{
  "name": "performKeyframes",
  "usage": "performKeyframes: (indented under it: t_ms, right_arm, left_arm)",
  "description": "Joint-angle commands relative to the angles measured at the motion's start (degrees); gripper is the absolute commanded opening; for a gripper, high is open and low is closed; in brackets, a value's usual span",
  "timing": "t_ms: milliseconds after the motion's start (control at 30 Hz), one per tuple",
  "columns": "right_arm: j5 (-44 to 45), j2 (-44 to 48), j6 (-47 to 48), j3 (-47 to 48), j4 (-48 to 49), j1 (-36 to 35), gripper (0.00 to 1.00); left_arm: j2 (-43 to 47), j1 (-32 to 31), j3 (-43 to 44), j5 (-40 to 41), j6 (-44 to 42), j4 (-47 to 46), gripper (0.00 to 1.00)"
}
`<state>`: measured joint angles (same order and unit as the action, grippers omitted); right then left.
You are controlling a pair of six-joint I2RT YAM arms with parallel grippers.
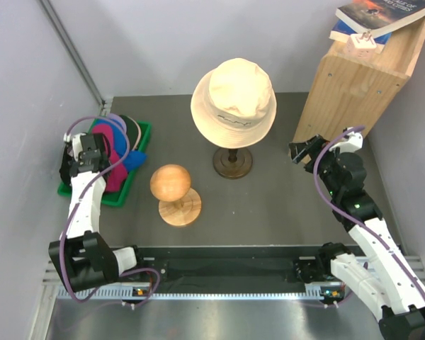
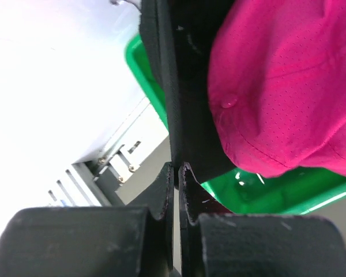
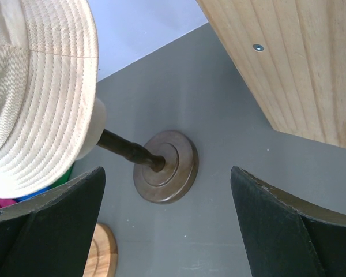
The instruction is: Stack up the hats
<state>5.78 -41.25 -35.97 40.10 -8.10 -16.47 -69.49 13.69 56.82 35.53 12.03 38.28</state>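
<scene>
Left claw (image 2: 176,172): fingers are pressing together at the near left corner of the green tray (image 2: 277,190). The black cap (image 2: 187,86) is running straight ahead of the tips, its edge meeting them; I cannot tell whether any cloth is caught. The magenta cap (image 2: 288,86) is lying ahead and to the right of the claw, resting on the black one. The blue cap (image 1: 134,161) is peeking out just beyond them in the tray.

Right claw (image 1: 302,150): fingers are standing wide apart, holding nothing, hanging over the grey surface (image 3: 219,115). The dark stand (image 3: 164,167) is sitting ahead of it, carrying a cream bucket hat (image 1: 234,99) to its left. The wooden box (image 3: 288,57) is rising to its right.
</scene>
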Motion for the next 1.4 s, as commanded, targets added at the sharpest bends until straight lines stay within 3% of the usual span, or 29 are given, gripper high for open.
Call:
performKeyframes:
  t_ms: [0, 267, 600, 733, 1167, 1267, 1333, 1367]
  right_arm:
    - [-1.47, 0.91, 0.37, -0.37, 3.53, -0.58, 0.90]
    - [-2.09, 0.65, 0.28, -0.90, 4.05, -0.58, 0.91]
    - [-3.23, -1.55, 0.90, -0.55, 4.67, -0.58, 0.93]
    - [-3.50, -2.16, 0.90, -0.46, 4.85, -0.58, 0.93]
    - [-3.67, -1.81, 1.42, -0.11, 4.58, -0.58, 0.93]
    - [-3.58, -1.29, 1.60, 0.24, 4.06, -0.67, 0.93]
    - [-3.50, -1.02, 2.04, 0.51, 3.71, -0.58, 0.93]
    - [-3.23, -0.85, 2.21, 0.86, 3.53, -0.58, 0.93]
  left_arm:
    - [0.85, 0.19, 3.65, 5.25, -4.11, -1.36, 0.00]
    - [-1.43, -0.33, 8.13, 15.78, -15.27, -2.77, 0.00]
    - [-4.16, -7.27, 9.01, 28.53, -27.23, -5.50, 0.00]
    - [-3.98, -11.76, 6.65, 35.91, -36.88, -14.33, 0.00]
    - [-2.05, -16.59, 5.77, 39.88, -65.61, -37.83, 0.00]
    - [-1.52, -18.25, 5.76, 39.88, -66.53, -40.40, 0.00]
    - [-1.69, -19.40, 7.86, 39.36, -62.86, -31.65, 0.00]
    - [-2.74, -21.06, 10.22, 39.18, -55.70, -26.99, 0.00]
